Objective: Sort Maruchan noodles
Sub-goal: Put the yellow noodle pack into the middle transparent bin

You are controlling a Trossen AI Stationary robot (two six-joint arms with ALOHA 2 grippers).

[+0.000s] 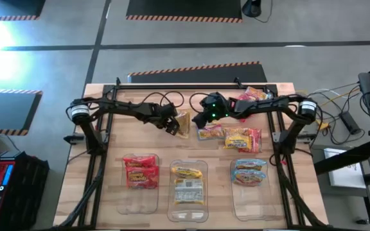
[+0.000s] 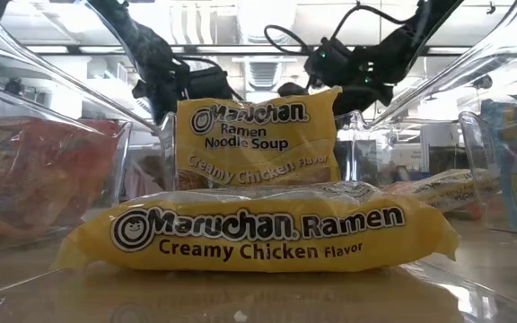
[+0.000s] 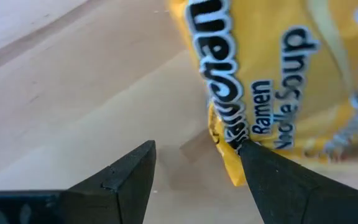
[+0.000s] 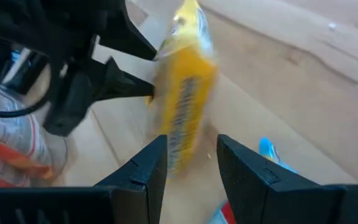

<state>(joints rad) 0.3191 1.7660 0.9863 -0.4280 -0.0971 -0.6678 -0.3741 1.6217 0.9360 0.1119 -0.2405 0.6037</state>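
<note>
A yellow Maruchan packet stands on edge at the table's middle, between my two grippers; it shows upright in the low view and blurred in the right wrist view. My left gripper is open at its left side. My right gripper is open at its right side, the packet's lower end just past its fingertips. Other packets lie loose on the table: a yellow one, a red and yellow one and one at the far right. My left gripper is open, and the tip of one finger meets the yellow packet's lower corner, pointing steeply down from the table's left. The same fingertip shows against the packet's flat side in the right wrist view. The packet stands upright, not pinched. My right gripper: I cannot tell whether its fingers touch the packet.
Three clear bins stand along the near edge: the left holds red packets, the middle yellow ones, the right light blue ones. Black frame posts stand at both sides of the table.
</note>
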